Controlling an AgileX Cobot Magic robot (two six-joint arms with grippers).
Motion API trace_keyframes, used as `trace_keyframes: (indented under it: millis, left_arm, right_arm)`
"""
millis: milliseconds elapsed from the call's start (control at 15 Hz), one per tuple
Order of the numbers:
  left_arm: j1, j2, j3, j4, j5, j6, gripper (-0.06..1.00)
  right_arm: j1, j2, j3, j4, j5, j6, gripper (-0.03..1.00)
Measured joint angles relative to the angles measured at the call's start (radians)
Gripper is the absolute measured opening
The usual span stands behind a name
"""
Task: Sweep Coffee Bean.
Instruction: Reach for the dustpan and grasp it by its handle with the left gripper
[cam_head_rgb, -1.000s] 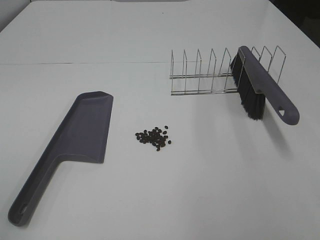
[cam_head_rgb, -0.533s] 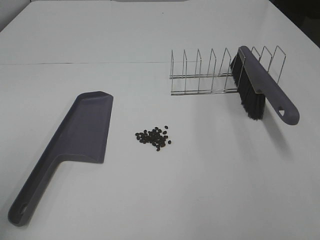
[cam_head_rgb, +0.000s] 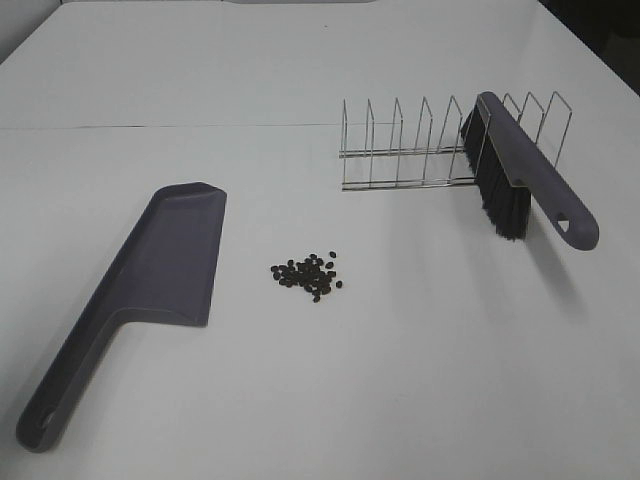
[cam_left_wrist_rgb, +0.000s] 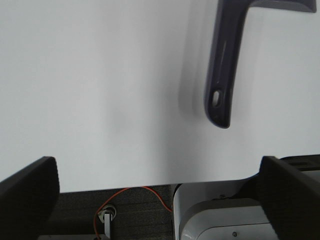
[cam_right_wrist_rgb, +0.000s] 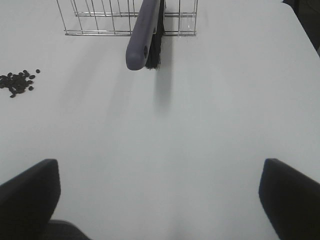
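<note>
A small heap of dark coffee beans (cam_head_rgb: 308, 274) lies mid-table, also visible as coffee beans (cam_right_wrist_rgb: 17, 82) in the right wrist view. The grey dustpan (cam_head_rgb: 150, 280) lies flat to their left; its handle (cam_left_wrist_rgb: 222, 75) shows in the left wrist view. A grey brush (cam_head_rgb: 520, 170) with black bristles leans in the wire rack (cam_head_rgb: 420, 145), handle end toward the front; brush (cam_right_wrist_rgb: 145, 35) seen again from the right wrist. My left gripper (cam_left_wrist_rgb: 160, 200) is open, back from the dustpan handle at the table's near edge. My right gripper (cam_right_wrist_rgb: 160, 200) is open, well short of the brush, holding nothing.
The white table (cam_head_rgb: 400, 380) carries only these items. A seam line (cam_head_rgb: 150, 127) crosses its far part. Below the table's near edge, the left wrist view shows a robot base (cam_left_wrist_rgb: 220, 220) and a red cable (cam_left_wrist_rgb: 135, 192).
</note>
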Motion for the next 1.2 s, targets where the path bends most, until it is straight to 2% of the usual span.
trace_keyframes:
  millis: [67, 200, 600, 800, 1000, 1200]
  left_arm:
    - [-0.064, 0.053, 0.0, 0.016, -0.05, -0.054, 0.99]
    - [-0.144, 0.185, 0.0, 0.032, -0.151, -0.141, 0.99]
    - [-0.167, 0.512, -0.001, 0.06, -0.437, -0.162, 0.99]
    - [-0.185, 0.588, -0.001, 0.05, -0.464, -0.162, 0.99]
    - [-0.187, 0.663, -0.001, 0.042, -0.542, -0.162, 0.99]
    - [-0.187, 0.732, -0.02, 0.042, -0.549, -0.166, 0.95]
  right_arm:
    - [0.0, 0.0, 0.0, 0.0, 0.0, 0.0, 0.98]
    - [0.0, 0.0, 0.0, 0.0, 0.0, 0.0, 0.98]
    - [0.0, 0.0, 0.0, 0.0, 0.0, 0.0, 0.98]
    - [0.0, 0.0, 0.0, 0.0, 0.0, 0.0, 0.98]
    - [0.0, 0.0, 0.0, 0.0, 0.0, 0.0, 0.98]
    - [0.0, 0.0, 0.0, 0.0, 0.0, 0.0, 0.98]
